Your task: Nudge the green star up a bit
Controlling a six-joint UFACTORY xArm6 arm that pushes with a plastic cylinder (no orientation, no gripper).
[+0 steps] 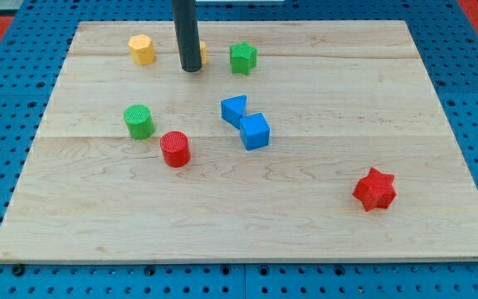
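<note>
Rod tip idles left of the green star at the far edge of the board

The arm's tip (191, 70), a bare rod with no jaws to open or clench and so holding nothing, rests on the wooden board (322, 241) just left of the green star (242, 58), apart from it and partly hiding a small yellow block (202, 52); a yellow hexagonal block (142, 49) sits further left. The star looks light, rigid and likely to slide or spin; a push on its near side, centred, seems best. Nearer lie a green cylinder (139, 121), red cylinder (175, 149), two blue blocks (247, 122) and a red star (375, 188)
</note>
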